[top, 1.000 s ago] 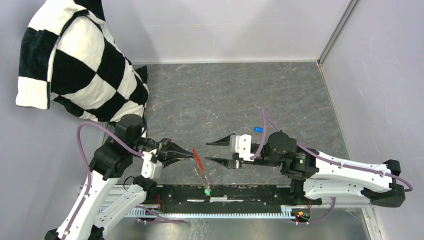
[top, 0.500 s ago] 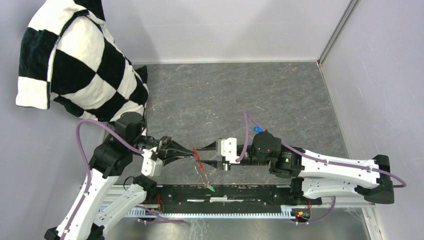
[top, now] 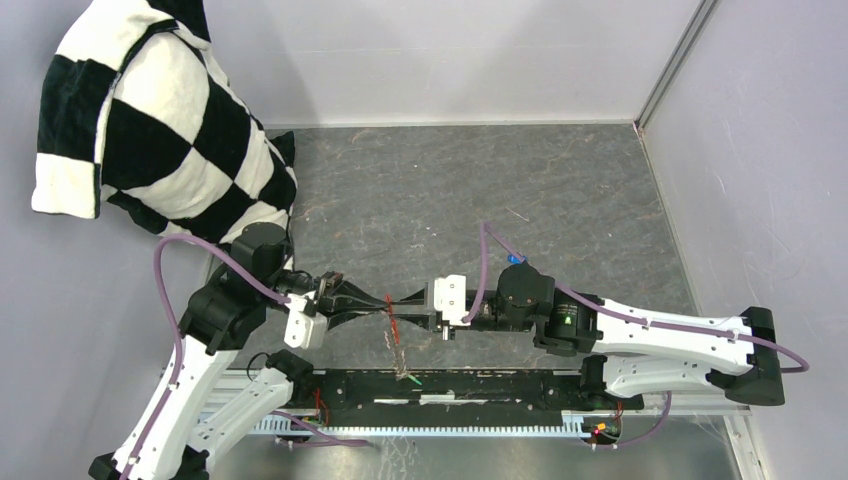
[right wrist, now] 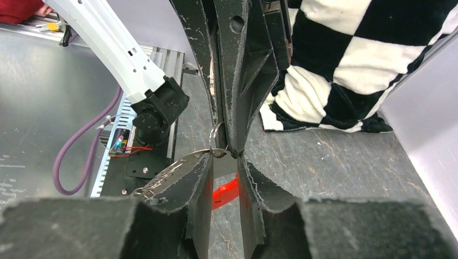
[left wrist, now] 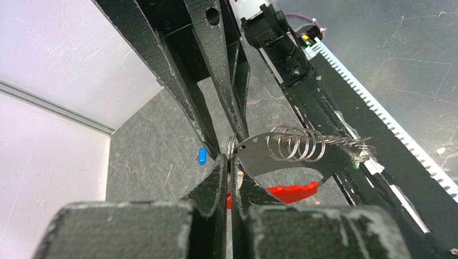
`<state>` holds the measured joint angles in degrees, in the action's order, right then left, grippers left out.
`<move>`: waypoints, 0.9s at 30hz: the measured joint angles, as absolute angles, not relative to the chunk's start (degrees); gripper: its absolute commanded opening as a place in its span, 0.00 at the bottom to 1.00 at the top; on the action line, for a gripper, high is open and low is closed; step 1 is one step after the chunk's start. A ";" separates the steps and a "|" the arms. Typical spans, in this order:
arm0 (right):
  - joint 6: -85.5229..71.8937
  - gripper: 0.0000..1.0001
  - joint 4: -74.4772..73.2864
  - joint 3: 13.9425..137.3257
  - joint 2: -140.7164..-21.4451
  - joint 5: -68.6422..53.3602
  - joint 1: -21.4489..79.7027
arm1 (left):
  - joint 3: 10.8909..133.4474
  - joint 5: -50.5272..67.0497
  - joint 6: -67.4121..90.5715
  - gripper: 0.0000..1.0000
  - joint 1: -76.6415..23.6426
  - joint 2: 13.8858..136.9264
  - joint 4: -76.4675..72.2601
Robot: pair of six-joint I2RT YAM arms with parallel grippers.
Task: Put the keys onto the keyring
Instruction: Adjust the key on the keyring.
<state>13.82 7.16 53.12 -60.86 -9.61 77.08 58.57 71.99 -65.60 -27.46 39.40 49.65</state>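
The left gripper [top: 383, 301] is found clamped shut on the keyring [right wrist: 216, 132]. The right gripper [top: 398, 310] is set tip to tip against it at the keyring, with its jaws narrowly apart. The green key [top: 412, 379] is seen hanging just below the keyring. The blue key [top: 515, 259] is seen well to the keyring's right, on the table [top: 450, 190].

In the lower centre of the top view, the left end effector [top: 383, 302] and the right end effector [top: 398, 308] meet tip to tip above the counter [top: 450, 190]. The keyring [top: 393, 322] hangs where they meet, with one key [top: 410, 379] below it. The other key [top: 516, 259] lies on the counter behind the right arm. A cushion [top: 150, 130] fills the upper left
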 measured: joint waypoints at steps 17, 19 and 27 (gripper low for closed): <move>13.39 0.10 6.63 53.28 -61.49 -3.42 78.48 | 58.54 68.51 -65.04 0.02 -27.40 39.59 49.50; 13.45 0.01 6.33 53.34 -61.49 -2.96 78.54 | 58.54 67.77 -65.04 0.02 -27.40 39.62 49.39; 13.91 0.53 4.56 54.46 -61.10 -1.72 78.65 | 58.54 67.64 -65.04 0.02 -27.46 39.59 49.50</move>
